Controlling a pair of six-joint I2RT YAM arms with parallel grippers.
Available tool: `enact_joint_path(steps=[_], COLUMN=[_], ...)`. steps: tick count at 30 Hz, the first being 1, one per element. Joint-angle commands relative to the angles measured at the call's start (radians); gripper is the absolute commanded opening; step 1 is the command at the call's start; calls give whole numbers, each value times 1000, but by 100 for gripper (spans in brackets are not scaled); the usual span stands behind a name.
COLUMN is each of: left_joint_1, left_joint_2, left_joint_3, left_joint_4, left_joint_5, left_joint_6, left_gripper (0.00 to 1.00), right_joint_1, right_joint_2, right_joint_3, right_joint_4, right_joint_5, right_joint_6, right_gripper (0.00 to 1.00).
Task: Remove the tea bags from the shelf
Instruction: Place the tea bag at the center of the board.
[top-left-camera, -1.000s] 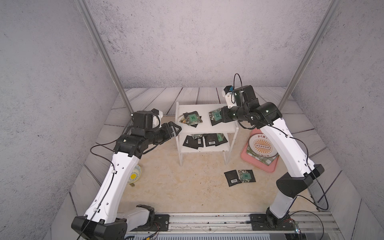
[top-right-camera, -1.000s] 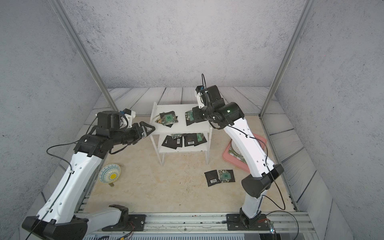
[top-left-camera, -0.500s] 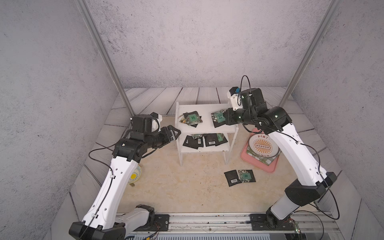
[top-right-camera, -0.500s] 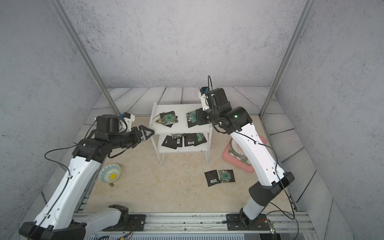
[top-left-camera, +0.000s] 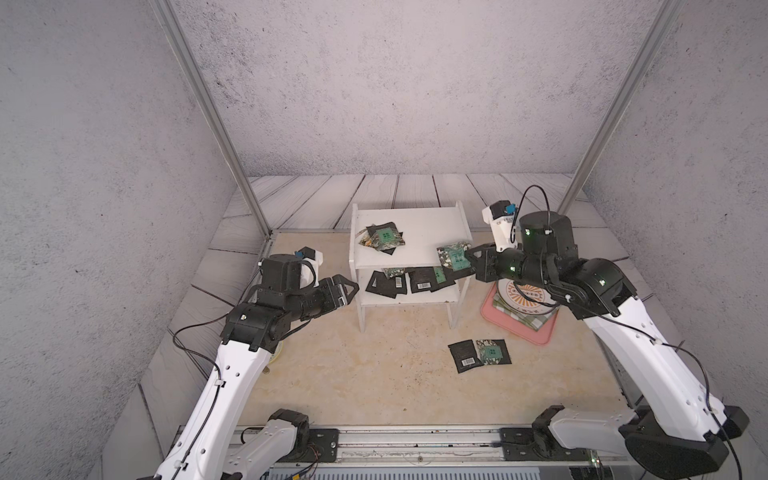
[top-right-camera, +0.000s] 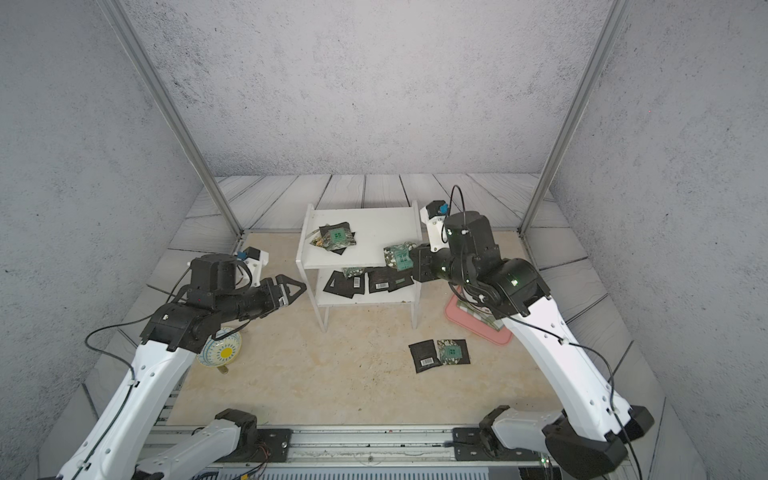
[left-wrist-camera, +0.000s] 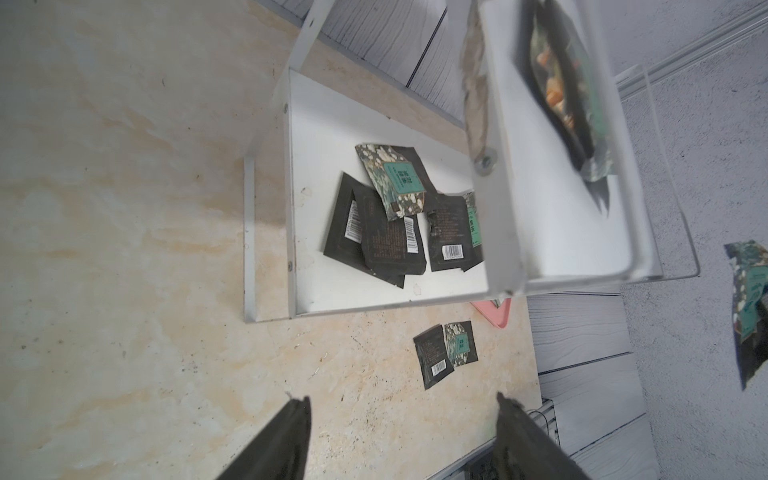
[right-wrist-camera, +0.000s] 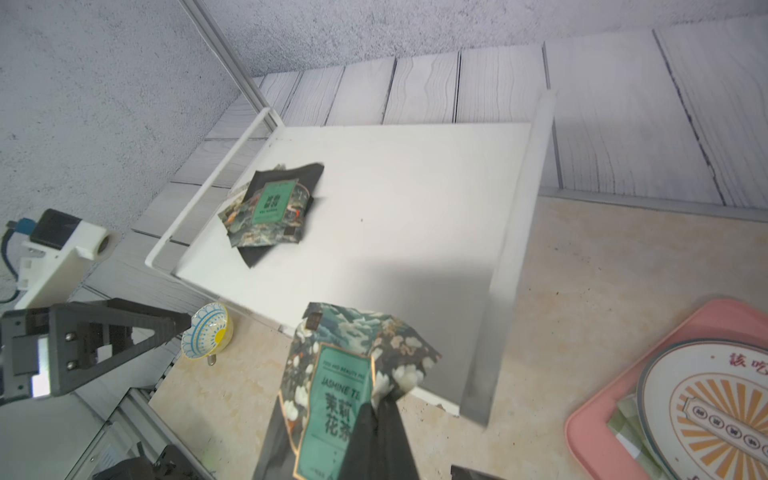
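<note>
Progress: partway | tea bags: one was pinched by the right pincer at the top board's right edge; two lay on the desk, near-right of the shelf | remaining on shelf: overlapping top-left pile, two or three; lower board, about five | left pincer: spread, empty, left of shelf

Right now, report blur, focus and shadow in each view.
Left wrist: the shelf's upper board is blurred, the lower-tier tea bags sharp. Right wrist: the shelf's side panel smears; a grey shadow darkens the board near the held tea bag. Both top views: evenly lit, sharp.
</note>
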Motion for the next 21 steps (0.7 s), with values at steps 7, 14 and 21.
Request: enact_joint_path(steps=[7,14,21], left_joint_1=[-38,-77,-133], left_joint_2=[-102,-124,-137], left_joint_3=[-147,-210,-291], left_joint_4=[81,102,122], left_joint_5=[12,-16,-60], left_joint_6=[-8,-32,-37], left_gripper=[74,74,73], right_joint_1=[12,17,23], right_joint_2=[-255,-370,-389], right_joint_3=[-351,-631,-831], right_joint_4=[108,189,283], right_joint_5=[-36,-36,-28], right_joint_6=[67,158,212], right_gripper=[4,4,4])
